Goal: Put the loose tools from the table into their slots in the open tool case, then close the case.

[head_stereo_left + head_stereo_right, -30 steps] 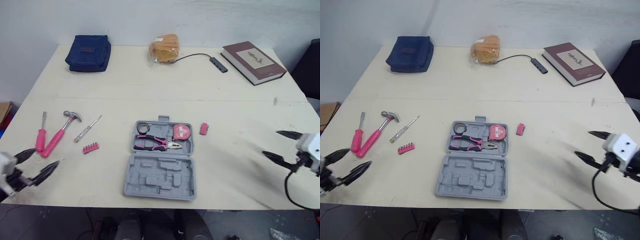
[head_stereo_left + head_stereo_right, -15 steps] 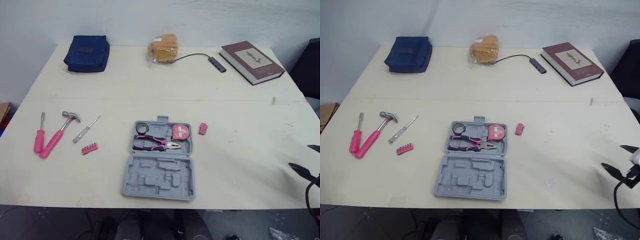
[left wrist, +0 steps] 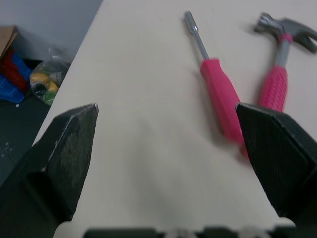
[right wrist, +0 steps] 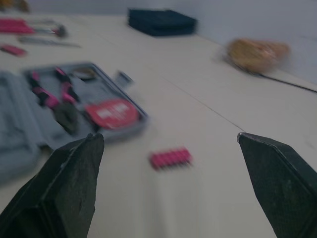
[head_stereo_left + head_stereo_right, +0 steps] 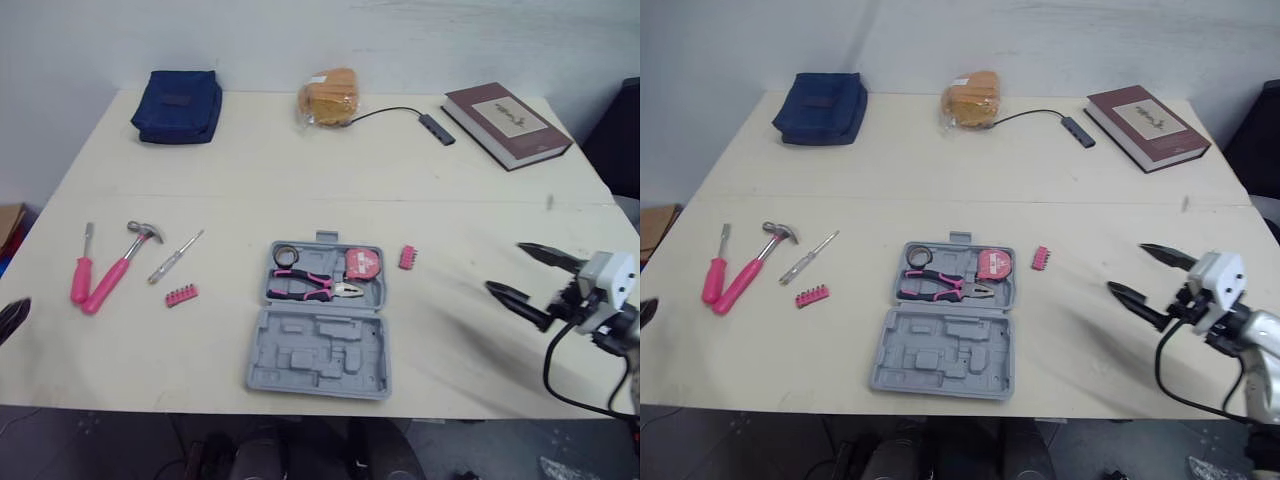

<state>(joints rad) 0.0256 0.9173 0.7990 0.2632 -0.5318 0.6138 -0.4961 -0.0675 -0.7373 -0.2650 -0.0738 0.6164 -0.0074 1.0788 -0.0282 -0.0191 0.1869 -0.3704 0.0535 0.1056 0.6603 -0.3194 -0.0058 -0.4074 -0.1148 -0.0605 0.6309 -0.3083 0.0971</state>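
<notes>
1. The left gripper [image 3: 166, 108] sits at the lower left edge of the frame, by the table's near edge. Its jaws are spread wide with nothing between them. In its wrist view the pink screwdriver [image 3: 220, 96] and the hammer [image 3: 277, 74] lie on the tabletop just beyond it.
2. The right gripper [image 5: 505, 268] hangs at the lower right of the frame over the table [image 5: 480, 200]. Its jaws are also spread wide and empty, with the tips pointing toward the middle of the frame. It is well apart from the case.
3. The tool case [image 5: 318, 362] lies open and flat at lower centre. Its near half shows bare moulded slots. Its far half holds the pliers [image 5: 305, 287], a pink tape measure [image 5: 363, 263] and a small dark ring [image 5: 286, 255].
4. A pink bit strip [image 5: 407, 257] lies on the table just beside the case's far right corner, between the case and the right gripper.
5. At the left of the frame, loose on the table and well apart from the case, lie a second bit strip [image 5: 181, 295] and a slim screwdriver [image 5: 175, 257]. The hammer and the pink screwdriver lie side by side further left.
6. Along the far edge are a navy pouch [image 5: 178, 105] at upper left and a bagged orange-brown item [image 5: 329, 97] at upper centre. A black cable with a small hub [image 5: 437, 128] lies next to the bag, and a book [image 5: 507, 123] is at upper right.
</notes>
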